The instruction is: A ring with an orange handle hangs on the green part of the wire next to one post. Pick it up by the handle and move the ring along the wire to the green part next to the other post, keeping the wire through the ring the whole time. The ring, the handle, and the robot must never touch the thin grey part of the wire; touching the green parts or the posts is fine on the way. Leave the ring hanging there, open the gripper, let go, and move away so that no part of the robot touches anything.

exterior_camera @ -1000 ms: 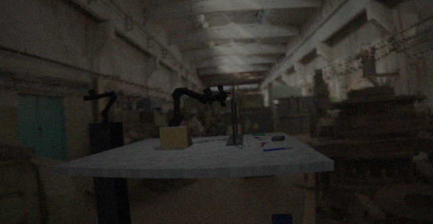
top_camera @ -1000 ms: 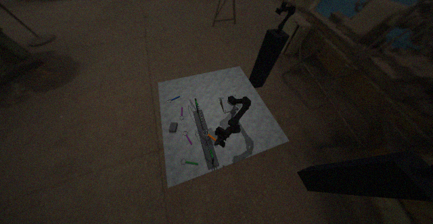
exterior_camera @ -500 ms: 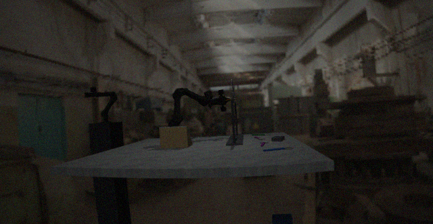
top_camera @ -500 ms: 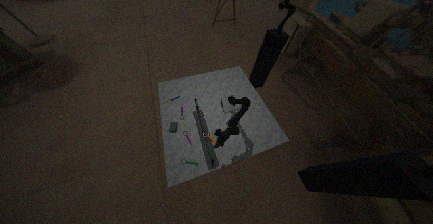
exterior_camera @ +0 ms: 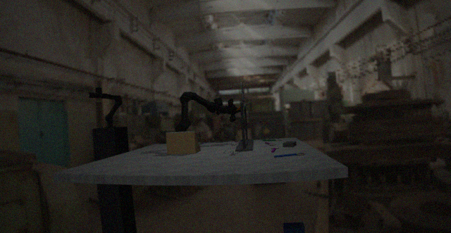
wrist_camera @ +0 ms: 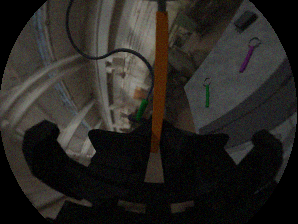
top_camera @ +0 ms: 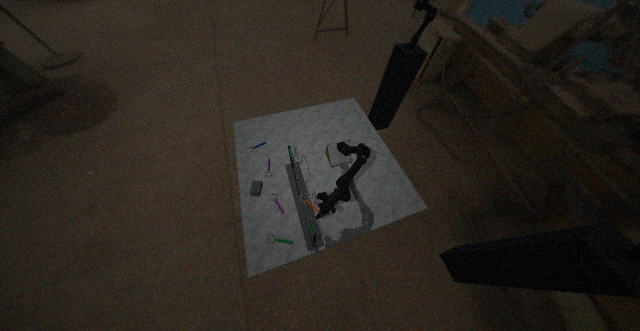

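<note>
The fingers [top_camera: 318,216] [exterior_camera: 239,109] are drawn nearly together, clamped on the orange handle [top_camera: 313,206] [exterior_camera: 238,109] [wrist_camera: 160,75]. From where I stand, the handle reaches out from them toward the ring [top_camera: 304,198], which is up at the wire, between the two green parts. Whether the wire clears the ring's inside I can't make out. The wrist view shows the wire [wrist_camera: 120,50] bending away in curves, with one green part [wrist_camera: 142,110] at its end. Beyond, on the worktop [top_camera: 350,116] [exterior_camera: 211,178] [wrist_camera: 205,70], lie loose decoy rings with coloured handles.

I'd call this the carrying step, somewhere mid-wire. The next move wants small advances along the wire, turning the handle with each bend so the grey stays centred; a hasty one could brush it. Letting go must wait for the far green part.
</note>
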`<state>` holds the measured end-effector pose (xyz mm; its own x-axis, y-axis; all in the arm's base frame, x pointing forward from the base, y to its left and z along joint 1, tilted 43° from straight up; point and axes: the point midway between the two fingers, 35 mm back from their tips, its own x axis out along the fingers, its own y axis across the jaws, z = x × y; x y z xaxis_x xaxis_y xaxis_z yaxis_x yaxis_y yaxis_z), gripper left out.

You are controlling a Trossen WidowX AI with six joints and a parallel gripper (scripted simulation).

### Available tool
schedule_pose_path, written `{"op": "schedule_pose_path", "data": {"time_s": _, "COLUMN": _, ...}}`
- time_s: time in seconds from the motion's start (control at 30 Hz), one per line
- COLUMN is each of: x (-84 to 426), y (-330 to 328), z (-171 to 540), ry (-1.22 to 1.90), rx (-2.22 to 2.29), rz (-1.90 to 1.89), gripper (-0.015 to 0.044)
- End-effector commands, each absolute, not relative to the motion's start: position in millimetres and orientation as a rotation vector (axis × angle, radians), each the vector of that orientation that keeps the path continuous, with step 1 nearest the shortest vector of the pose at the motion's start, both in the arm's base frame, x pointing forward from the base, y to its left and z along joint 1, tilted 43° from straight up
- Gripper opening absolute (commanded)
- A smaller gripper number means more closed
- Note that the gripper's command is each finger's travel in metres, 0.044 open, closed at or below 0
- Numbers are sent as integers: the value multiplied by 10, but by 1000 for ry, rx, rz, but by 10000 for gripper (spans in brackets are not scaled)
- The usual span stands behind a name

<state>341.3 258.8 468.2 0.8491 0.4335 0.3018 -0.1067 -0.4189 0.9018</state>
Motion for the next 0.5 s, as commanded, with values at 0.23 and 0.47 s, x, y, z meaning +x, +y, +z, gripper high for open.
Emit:
{"op": "schedule_pose_path", "data": {"time_s": 0.23, "x": 3422, "y": 2696, "z": 4264, "ry": 300, "rx": 1640, "rz": 549, "gripper": -150}}
{"op": "schedule_pose_path", "data": {"time_s": 0.47, "x": 3431, "y": 2699, "z": 3999, "ry": 330, "rx": 1472, "rz": 509, "gripper": -150}}
